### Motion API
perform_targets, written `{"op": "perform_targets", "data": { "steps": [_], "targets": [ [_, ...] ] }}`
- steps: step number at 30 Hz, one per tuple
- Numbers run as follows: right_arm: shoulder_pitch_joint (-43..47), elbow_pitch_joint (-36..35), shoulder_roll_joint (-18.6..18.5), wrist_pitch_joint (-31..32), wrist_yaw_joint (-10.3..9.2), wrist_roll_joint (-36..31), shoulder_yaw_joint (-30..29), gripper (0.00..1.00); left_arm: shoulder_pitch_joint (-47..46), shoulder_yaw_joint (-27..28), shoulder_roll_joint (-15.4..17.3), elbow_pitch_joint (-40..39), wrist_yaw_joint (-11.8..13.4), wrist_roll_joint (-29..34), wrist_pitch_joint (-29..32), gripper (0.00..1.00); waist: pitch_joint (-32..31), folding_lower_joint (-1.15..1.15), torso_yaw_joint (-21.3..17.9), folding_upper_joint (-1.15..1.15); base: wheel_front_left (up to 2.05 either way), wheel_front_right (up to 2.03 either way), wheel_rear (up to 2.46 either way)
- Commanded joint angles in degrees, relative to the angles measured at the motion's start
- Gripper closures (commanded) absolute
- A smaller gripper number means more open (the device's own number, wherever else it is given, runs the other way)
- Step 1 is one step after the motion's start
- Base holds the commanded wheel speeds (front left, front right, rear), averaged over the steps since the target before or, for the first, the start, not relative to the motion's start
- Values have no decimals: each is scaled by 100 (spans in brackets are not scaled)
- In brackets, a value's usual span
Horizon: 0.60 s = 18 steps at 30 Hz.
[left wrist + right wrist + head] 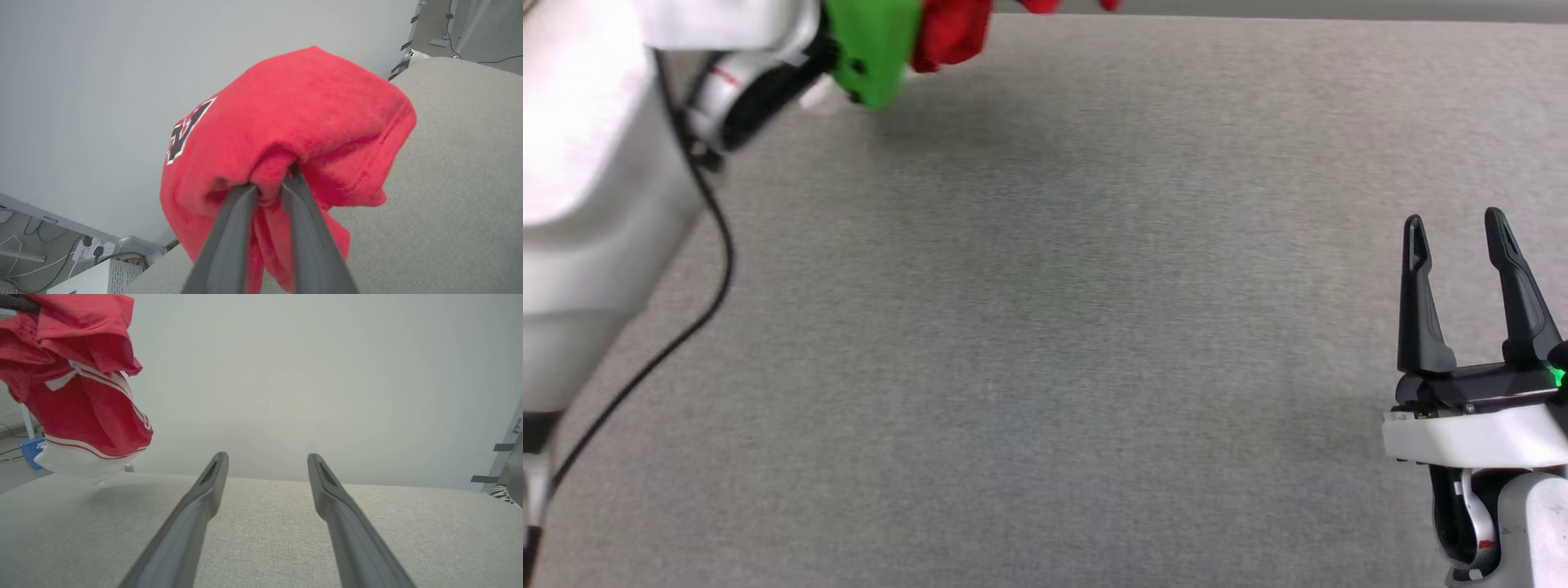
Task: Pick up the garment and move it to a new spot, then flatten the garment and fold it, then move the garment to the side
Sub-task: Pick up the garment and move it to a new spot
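The red garment hangs bunched from my left gripper, which is shut on a fold of its fabric; part of the black, white-outlined lettering shows on its left side. In the head view the garment is a red bundle at the top edge, beyond the green part of my left wrist. In the right wrist view the garment hangs at the upper left above the table, its white sleeve and striped trim lowest. My right gripper stands open over the table's right side, nothing between its fingers.
A grey fabric-covered table spans the head view. A black cable hangs along my left arm. Beyond the table's far edge, in the left wrist view, a white box and a socket with cables stand on the floor by a pale wall.
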Motion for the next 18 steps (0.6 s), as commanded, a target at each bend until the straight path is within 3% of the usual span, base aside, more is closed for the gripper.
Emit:
{"op": "perform_targets", "data": {
  "steps": [1,12,18],
  "targets": [
    [29,-19,14,-34,-5,38,-18,0,-42,-148,-156,-9,-15,47,-96,100,67,0,-415,0,0,0,0],
    [147,-71,25,-34,-5,169,-212,0,1175,-1909,-1108,268,-15,-106,-895,100,27,0,-638,0,0,0,0],
    [158,-115,25,-34,-5,146,-279,0,2222,-2345,-1505,443,-15,-43,-904,100,122,0,-542,0,0,0,0]
  ]
}}
